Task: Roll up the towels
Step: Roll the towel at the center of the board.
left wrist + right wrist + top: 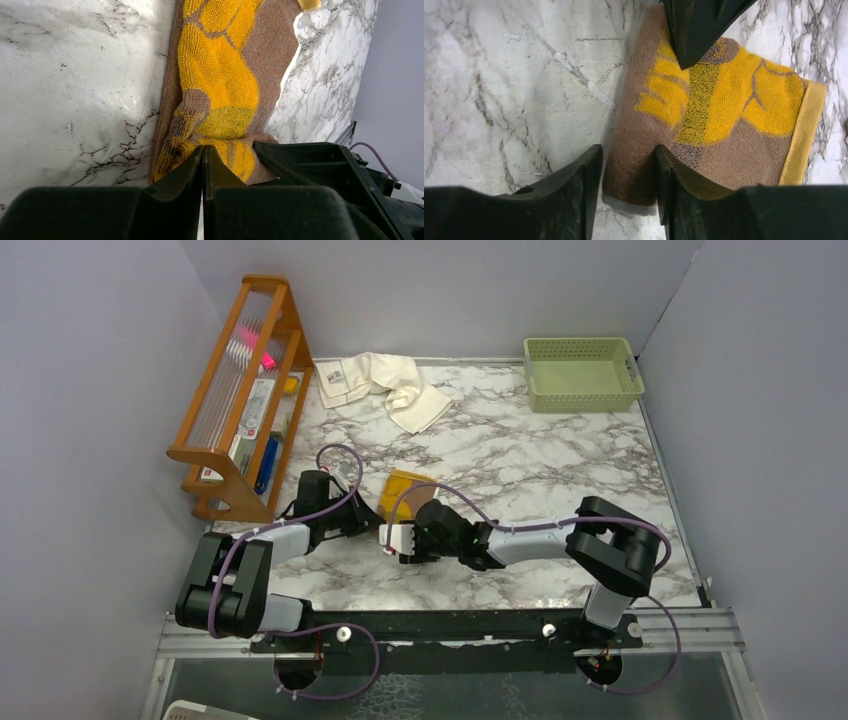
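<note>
The brown towel (408, 490) with its mustard-yellow face lies on the marble table (540, 470), one long edge rolled into a thick fold. In the left wrist view my left gripper (203, 148) is shut, its tips pressed onto the brown towel (225, 75). The right wrist view shows those left fingers (694, 30) coming down on the brown towel (734, 115). My right gripper (628, 150) stands astride the end of the rolled fold. One jaw touches the fold and the other is a hair off it. Both the left gripper (372, 520) and the right gripper (393, 533) meet at the towel's near end. The cream towel (380, 385) lies crumpled at the back.
A wooden rack (245, 400) holding small items stands along the left side. A green plastic basket (582, 372) sits at the back right corner. Grey walls close in the table on three sides.
</note>
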